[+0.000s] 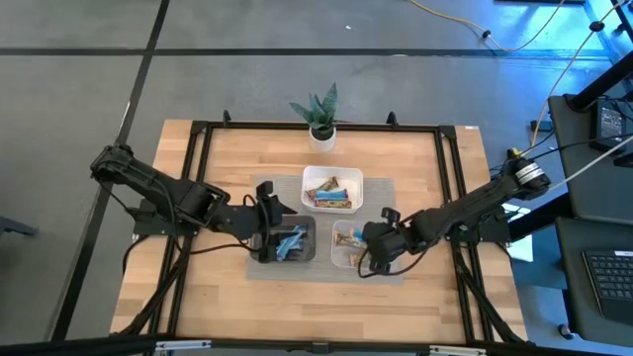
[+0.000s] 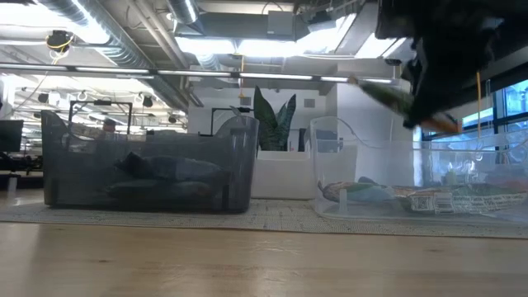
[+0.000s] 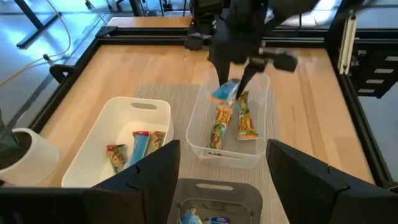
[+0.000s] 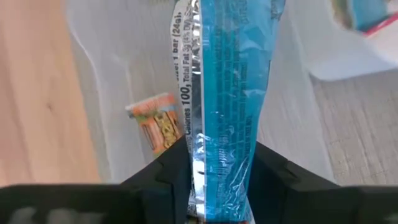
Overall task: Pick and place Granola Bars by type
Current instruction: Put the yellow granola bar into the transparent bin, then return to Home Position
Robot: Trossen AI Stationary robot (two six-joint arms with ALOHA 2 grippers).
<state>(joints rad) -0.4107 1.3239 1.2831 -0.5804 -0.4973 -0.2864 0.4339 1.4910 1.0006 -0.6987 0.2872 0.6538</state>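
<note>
My right gripper [image 4: 221, 180] is shut on a blue granola bar [image 4: 227, 87] above the clear tray [image 1: 341, 259], which holds several green-and-tan bars [image 3: 233, 121]. My left gripper [image 3: 221, 163] is open and touches nothing; it hovers over the dark tray [image 1: 302, 249], where blue bars [image 1: 289, 242] lie flat. The white tray [image 1: 331, 174] at the far side holds mixed bars [image 1: 331, 193], also lying flat on its floor. My right gripper pinches the blue bar between its two fingers at one end [image 4: 217, 158], where the silver seam runs. The fingers [image 3: 244, 73] come from above, slanting down. The bar [image 3: 227, 92] sticks out past the fingertips, tilted and lifted clear over the clear tray.
All three trays sit on a grey mat [image 1: 259, 186] in the table's middle. A potted plant [image 1: 319, 117] stands at the far edge. Black frame rails [image 1: 198, 148] run along the table's sides. Bare wood [image 1: 326, 307] lies toward the near edge.
</note>
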